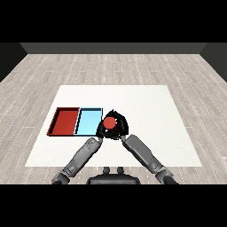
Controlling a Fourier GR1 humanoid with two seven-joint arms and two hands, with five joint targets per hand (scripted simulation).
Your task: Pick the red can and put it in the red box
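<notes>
1. Desk (142,111): white, flat top, four-sided, narrowing toward the far edge as seen from the head view. Surface plain and unmarked across its right half.
2. Light blue tray (88,122): shallow, rectangular, with a thin dark rim. It lies flat on the left half of the desk, long side running away from the viewer. Its left wall sits against a neighbouring tray. Its near right corner is covered from view.
3. Floor (186,71): pale grey planks, seams visible, surrounding the desk on all sides seen.
4. Back wall (113,48): dark grey band beyond the floor's far edge.
</notes>
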